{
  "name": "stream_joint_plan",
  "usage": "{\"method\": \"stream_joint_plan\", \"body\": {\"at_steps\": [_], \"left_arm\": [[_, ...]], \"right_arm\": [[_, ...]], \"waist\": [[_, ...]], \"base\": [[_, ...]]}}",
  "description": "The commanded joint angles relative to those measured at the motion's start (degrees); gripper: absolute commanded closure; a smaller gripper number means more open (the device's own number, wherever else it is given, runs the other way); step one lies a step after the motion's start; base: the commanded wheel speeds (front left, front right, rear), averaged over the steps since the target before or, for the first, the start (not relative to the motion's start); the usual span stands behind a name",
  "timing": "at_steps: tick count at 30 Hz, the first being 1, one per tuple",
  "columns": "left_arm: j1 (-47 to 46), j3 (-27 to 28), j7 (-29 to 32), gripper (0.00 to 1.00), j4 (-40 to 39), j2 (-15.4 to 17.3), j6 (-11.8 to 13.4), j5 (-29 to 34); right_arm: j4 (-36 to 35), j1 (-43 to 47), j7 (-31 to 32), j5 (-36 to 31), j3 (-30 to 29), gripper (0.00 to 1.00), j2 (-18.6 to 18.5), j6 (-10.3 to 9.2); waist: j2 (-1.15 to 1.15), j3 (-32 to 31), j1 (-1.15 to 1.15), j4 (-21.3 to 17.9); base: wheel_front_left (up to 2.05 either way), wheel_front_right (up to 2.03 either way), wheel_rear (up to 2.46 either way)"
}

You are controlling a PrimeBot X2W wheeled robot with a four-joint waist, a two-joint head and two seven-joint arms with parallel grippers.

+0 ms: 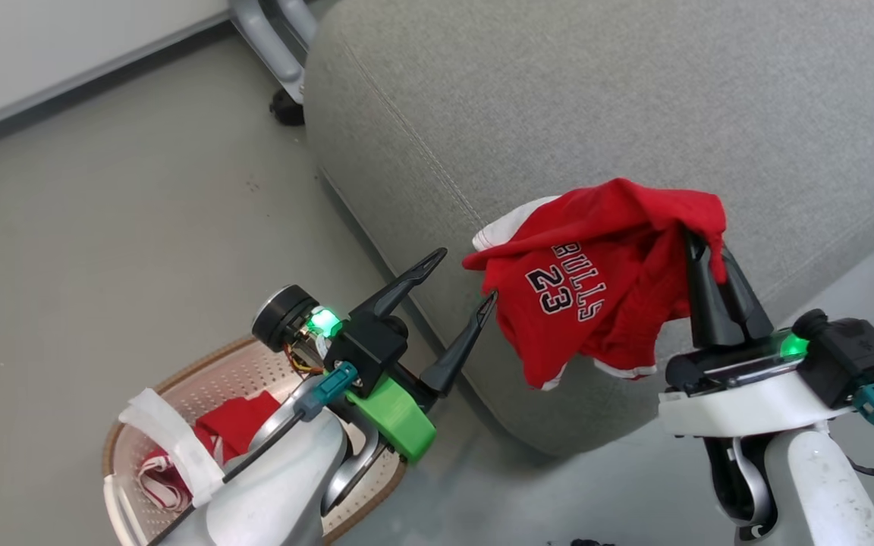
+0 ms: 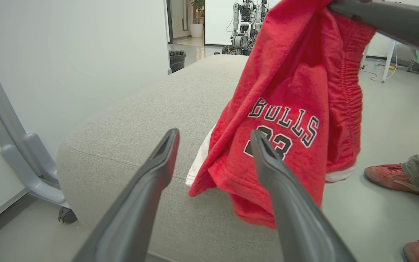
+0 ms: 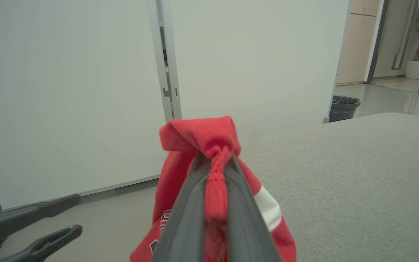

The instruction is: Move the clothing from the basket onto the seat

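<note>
While the right fingers are pinched shut on a fold of the red BULLS 23 garment, it hangs at the edge of the grey seat. The left fingers, spread wide and empty, sit just beside it (not touching). There are two red garments. The second garment lies in the one basket on the grey floor, near a white wall.

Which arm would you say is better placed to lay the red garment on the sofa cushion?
Right. Its tool is shut on the red garment, which hangs at the cushion edge, so it probably only needs to reach forward and release. The left tool is open and empty.
</note>
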Motion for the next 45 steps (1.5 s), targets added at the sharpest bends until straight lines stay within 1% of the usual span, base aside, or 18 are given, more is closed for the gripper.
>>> {"method": "stream_joint_plan", "body": {"at_steps": [1, 5, 8, 13, 18, 23, 26, 32, 35, 38, 39, 40, 41, 42, 43, 45], "left_arm": [[-0.97, -0.09, 0.03, 0.0, 0.13, 0.94, -0.21, -0.17], [-1.96, -0.22, 0.07, 0.0, 0.1, 1.5, -0.21, -0.15], [-3.58, -1.04, 0.33, 0.0, -0.33, 1.8, -0.18, 0.51], [-6.53, -2.3, 1.29, 0.0, -2.1, 2.74, -0.2, 0.62], [-9.78, -3.44, 2.27, 0.0, -4.67, 3.99, -0.21, 1.12], [-12.7, -3.84, 3.07, 0.0, -7.13, 5.29, -0.22, 1.64], [-13.9, -4.04, 3.21, 0.0, -7.88, 5.49, -0.22, 1.43], [-15.16, -4.13, 2.45, 0.0, -8.23, 5.91, -0.16, 1.73], [-14.93, -4.23, 2.1, 0.0, -7.86, 6.14, 0.06, 1.94], [-14.33, -4.13, 1.68, 0.0, -7.24, 5.74, 0.28, 1.36], [-13.91, -4.09, 1.55, 0.0, -6.98, 5.53, 0.39, 1.04], [-13.56, -3.96, 1.43, 0.0, -6.66, 5.42, 0.6, 0.83], [-13.33, -3.8, 1.18, 0.0, -6.36, 5.22, 0.85, 0.79], [-13.06, -3.77, 1.04, 0.0, -6.02, 5.02, 0.87, 0.52], [-12.56, -3.53, 0.9, 0.0, -5.54, 4.74, 1.3, 0.28], [-11.07, -2.48, 0.4, 0.0, -4.33, 3.89, 2.07, -0.89]], "right_arm": [[-0.65, -0.36, -0.18, 0.61, -0.61, 1.0, 0.04, 0.0], [-1.71, -2.6, -0.18, 1.82, -2.97, 1.0, 0.02, 0.0], [-2.73, -5.69, -0.18, 2.76, -5.83, 1.0, 0.04, 0.0], [-3.61, -13.98, -0.18, 3.22, -11.44, 1.0, 0.04, 0.0], [-1.89, -23.27, -0.18, 2.31, -16.71, 1.0, 0.03, 0.0], [1.53, -30.03, -0.18, 1.5, -20.29, 1.0, -0.01, 0.0], [4.81, -31.78, -0.17, 1.14, -22.52, 1.0, -0.13, 0.0], [12.37, -31.67, -0.18, -0.84, -27.5, 1.0, -0.14, -0.01], [15.68, -31.03, -0.18, -2.24, -29.93, 1.0, -0.04, 0.0], [17.72, -29.75, -0.18, -2.96, -31.12, 1.0, -0.07, -0.01], [18.08, -29.39, -0.18, -3.07, -31.71, 0.96, -0.11, -0.01], [18.33, -28.99, -0.18, -3.44, -32.23, 0.76, -0.1, -0.01], [18.61, -28.42, -0.18, -3.61, -32.53, 0.56, -0.06, -0.01], [18.94, -27.9, -0.18, -3.48, -32.86, 0.29, -0.05, -0.01], [19.22, -27.35, -0.18, -3.13, -33.57, 0.0, -0.08, -0.02], [18.16, -25.59, -0.18, -3.77, -34.81, 0.0, -0.09, -0.01]], "waist": [[0.0, 3.41, 0.0, -1.84], [0.0, 6.17, 0.0, -1.14], [0.0, 9.21, 0.0, 0.3], [0.0, 14.89, 0.0, 3.22], [0.0, 20.82, 0.0, 6.14], [0.0, 25.93, 0.0, 8.51], [0.0, 27.93, 0.0, 9.56], [0.0, 30.21, 0.0, 10.84], [0.0, 30.48, 0.0, 11.31], [0.0, 30.11, 0.0, 11.87], [0.0, 29.78, 0.0, 12.01], [0.0, 29.4, 0.0, 12.12], [0.0, 28.84, 0.0, 12.26], [0.0, 28.27, 0.0, 12.42], [0.0, 27.45, 0.0, 12.68], [0.0, 24.46, 0.0, 13.52]], "base": [[0.0, 0.0, 0.0], [0.0, 0.0, 0.0], [0.0, 0.0, 0.0], [0.0, 0.0, 0.0], [0.0, 0.0, 0.0], [0.0, 0.0, 0.0], [0.0, 0.0, 0.0], [0.0, 0.0, 0.0], [0.0, 0.0, 0.0], [0.0, 0.0, 0.0], [0.0, 0.0, 0.0], [0.0, 0.0, 0.0], [0.0, 0.0, 0.0], [0.0, 0.0, 0.0], [0.0, 0.0, 0.0], [0.0, 0.0, 0.0]]}}
